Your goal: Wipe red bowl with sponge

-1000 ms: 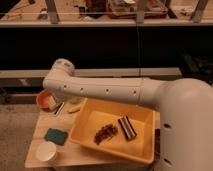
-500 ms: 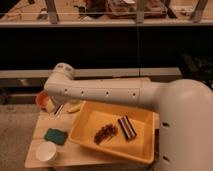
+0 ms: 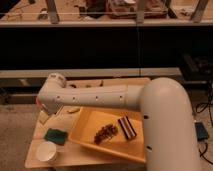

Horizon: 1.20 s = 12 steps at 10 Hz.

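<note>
Wooden table (image 3: 74,153) holds a yellow tray (image 3: 76,134), a white cup (image 3: 47,151) and the sponge (image 3: 56,136), which lies flat just left of the tray. The gripper (image 3: 46,114) hangs above the sponge with its fingers apart, against the red bowl (image 3: 37,100), which the arm (image 3: 95,96) mostly hides.

Wooden surface (image 3: 75,156) — yellow tray (image 3: 89,128) on its right part. Left of the tray: teal sponge (image 3: 56,136) lying flat, white cup (image 3: 47,151) nearer the front edge, red bowl (image 3: 38,101) farther back — mostly hidden. End effector (image 3: 48,113) low beside that bowl.
</note>
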Each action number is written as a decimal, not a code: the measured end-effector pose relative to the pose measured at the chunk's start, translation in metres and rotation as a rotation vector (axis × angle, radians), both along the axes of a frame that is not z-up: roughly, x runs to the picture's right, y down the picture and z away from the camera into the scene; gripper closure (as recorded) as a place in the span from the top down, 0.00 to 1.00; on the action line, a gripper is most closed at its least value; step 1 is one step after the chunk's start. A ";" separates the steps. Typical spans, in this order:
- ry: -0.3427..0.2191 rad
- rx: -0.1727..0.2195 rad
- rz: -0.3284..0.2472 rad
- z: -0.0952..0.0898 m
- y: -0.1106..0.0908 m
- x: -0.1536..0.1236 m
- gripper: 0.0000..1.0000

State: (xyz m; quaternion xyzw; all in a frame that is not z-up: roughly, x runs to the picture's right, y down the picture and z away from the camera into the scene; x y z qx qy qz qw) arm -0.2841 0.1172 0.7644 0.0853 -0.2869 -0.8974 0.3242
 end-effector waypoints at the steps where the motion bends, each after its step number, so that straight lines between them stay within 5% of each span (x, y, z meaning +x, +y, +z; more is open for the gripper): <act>1: -0.020 -0.019 -0.032 0.006 0.018 -0.004 0.80; 7: -0.062 -0.053 -0.077 0.016 0.088 0.012 0.80; 12: -0.066 -0.070 -0.091 0.031 0.109 0.009 0.80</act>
